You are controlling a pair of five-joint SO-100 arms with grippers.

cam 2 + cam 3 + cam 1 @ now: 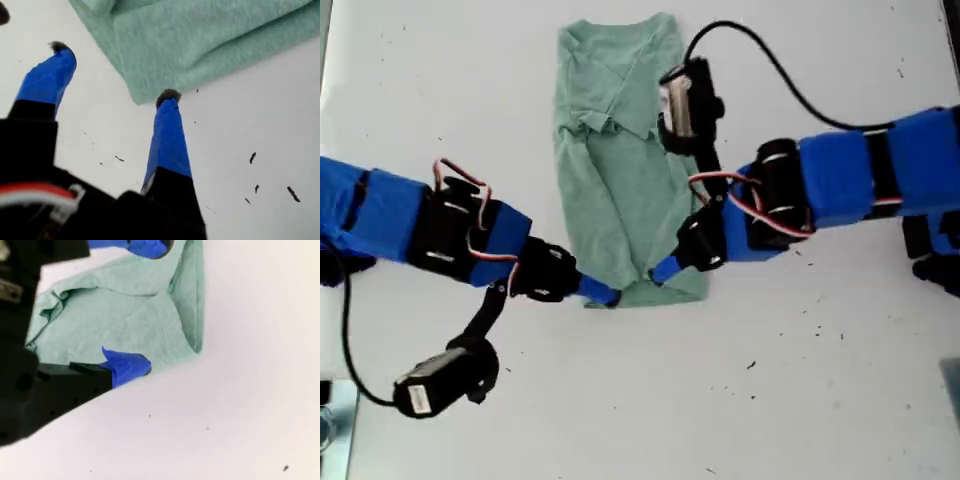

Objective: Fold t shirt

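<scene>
Lying in a long narrow fold on the white table (840,400), the t shirt (620,180) stretched away from both arms. My first pincer (116,72) stood spread at its hem corner; my second pincer (142,302) was spread over the hem.

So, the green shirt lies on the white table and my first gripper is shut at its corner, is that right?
Not quite. The first wrist view shows my first gripper open: one fingertip is at the corner of the shirt, the other over the bare table. The rest is right.
</scene>
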